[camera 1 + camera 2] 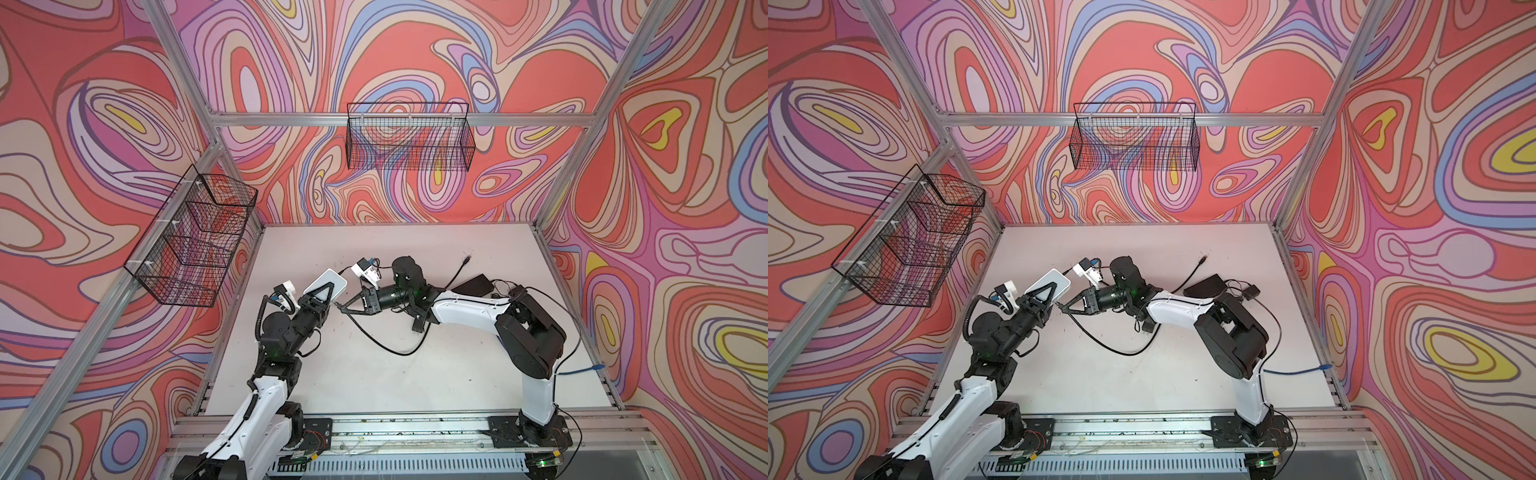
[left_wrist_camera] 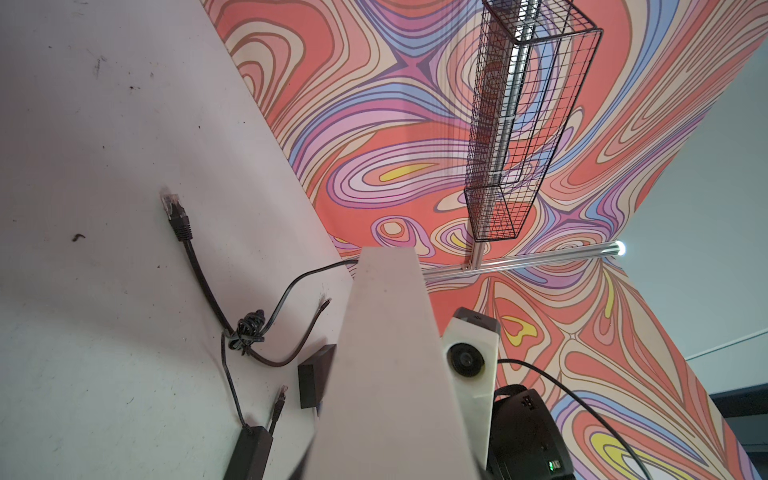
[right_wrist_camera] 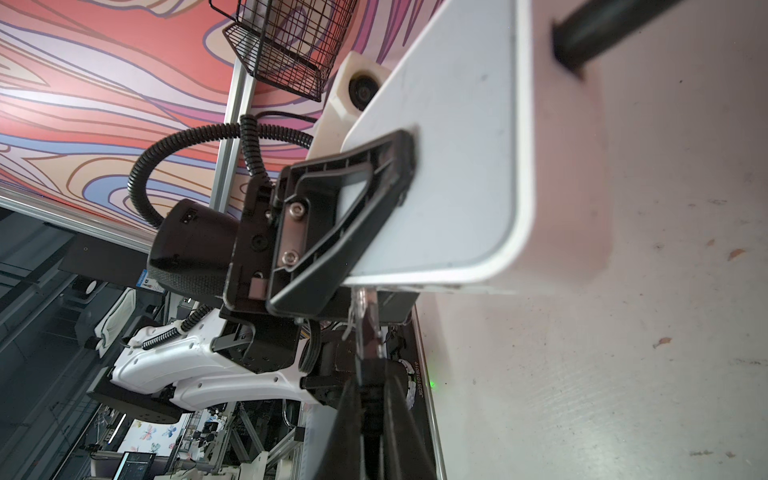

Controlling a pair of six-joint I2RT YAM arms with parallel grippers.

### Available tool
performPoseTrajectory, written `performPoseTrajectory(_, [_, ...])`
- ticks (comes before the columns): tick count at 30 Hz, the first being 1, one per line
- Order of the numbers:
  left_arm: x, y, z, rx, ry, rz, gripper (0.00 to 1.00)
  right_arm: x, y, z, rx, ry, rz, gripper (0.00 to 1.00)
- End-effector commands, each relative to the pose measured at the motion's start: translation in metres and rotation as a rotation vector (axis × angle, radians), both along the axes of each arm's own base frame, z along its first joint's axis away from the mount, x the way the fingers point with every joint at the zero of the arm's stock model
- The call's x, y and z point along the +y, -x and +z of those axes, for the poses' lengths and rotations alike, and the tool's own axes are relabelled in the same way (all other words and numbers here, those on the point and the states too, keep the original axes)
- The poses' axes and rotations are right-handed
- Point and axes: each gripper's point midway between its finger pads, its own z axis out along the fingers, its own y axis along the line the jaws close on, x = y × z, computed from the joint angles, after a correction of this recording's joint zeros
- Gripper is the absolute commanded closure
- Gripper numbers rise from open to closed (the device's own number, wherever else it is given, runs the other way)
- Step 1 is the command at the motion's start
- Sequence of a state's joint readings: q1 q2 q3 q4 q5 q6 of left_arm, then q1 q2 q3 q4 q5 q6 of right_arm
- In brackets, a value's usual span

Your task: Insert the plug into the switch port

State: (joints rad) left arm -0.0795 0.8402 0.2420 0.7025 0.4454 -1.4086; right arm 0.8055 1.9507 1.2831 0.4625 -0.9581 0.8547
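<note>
While both claws are clenched, switch and plug meet above the table.
Left claw grasps the white switch, raised and tilted. Right claw grasps the clear plug on its black cable. The plug tip is at the switch's edge; whether it is seated cannot be told.

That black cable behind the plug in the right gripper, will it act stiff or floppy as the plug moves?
Probably floppy: the black cable sags from the right gripper into a loose curve on the table. It should trail with little pull. The plug looks rigid, likely holding its aim.
</note>
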Motion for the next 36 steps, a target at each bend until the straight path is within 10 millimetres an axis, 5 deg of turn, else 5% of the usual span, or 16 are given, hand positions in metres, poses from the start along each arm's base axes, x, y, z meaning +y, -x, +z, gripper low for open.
performPoseTrajectory(1, [-0.008,0.002,0.031,-0.102,0.016,-0.039,0.9,0.001,-0.006,0.013,-0.029,-0.027,-0.014,1.0])
performPoseTrajectory(26, [-0.046,-0.002,0.035,-0.1,0.013,-0.185,0.9,-0.023,-0.02,0.034,-0.051,-0.062,-0.06,1.0])
performPoseTrajectory(36, [-0.075,-0.006,0.038,-0.126,0.02,-0.259,0.91,-0.05,-0.023,0.057,-0.062,-0.107,-0.119,1.0])
